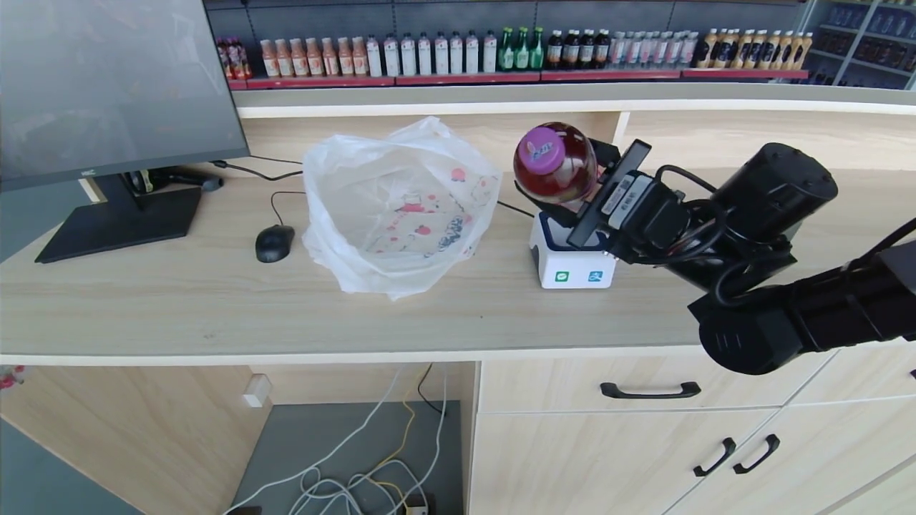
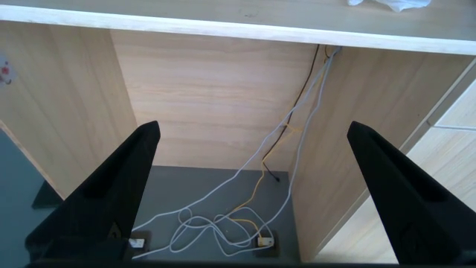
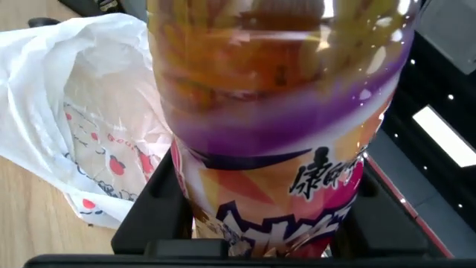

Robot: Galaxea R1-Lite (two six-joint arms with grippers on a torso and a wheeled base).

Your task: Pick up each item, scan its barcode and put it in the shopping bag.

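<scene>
— Where did the clear plastic bottle of dark red drink with the purple cap [image 1: 554, 161] sit relative to the right gripper [image 1: 572, 184]?

— Between its black fingers, which were clamped on the bottle's body below the shoulder. The bottle hung just above the small white box-shaped scanner [image 1: 572, 268] on the pale wooden counter [image 1: 215, 300].

— Which way did it point?

— Its long axis was tilted, with the cap up and turned toward the head camera and the base down toward the scanner. The glossy purple-and-orange label wrapped the rounded body.

— And the bag?

— The thin, crinkled, translucent white shopping bag with red prints [image 1: 397, 207] stood open-mouthed on the counter beside the scanner, apart from the bottle.

— The left gripper [image 2: 253, 141]?

— It was low, facing the recess under the counter, with its dark wedge-shaped fingers [image 2: 126, 186] spread wide and nothing between them.
</scene>
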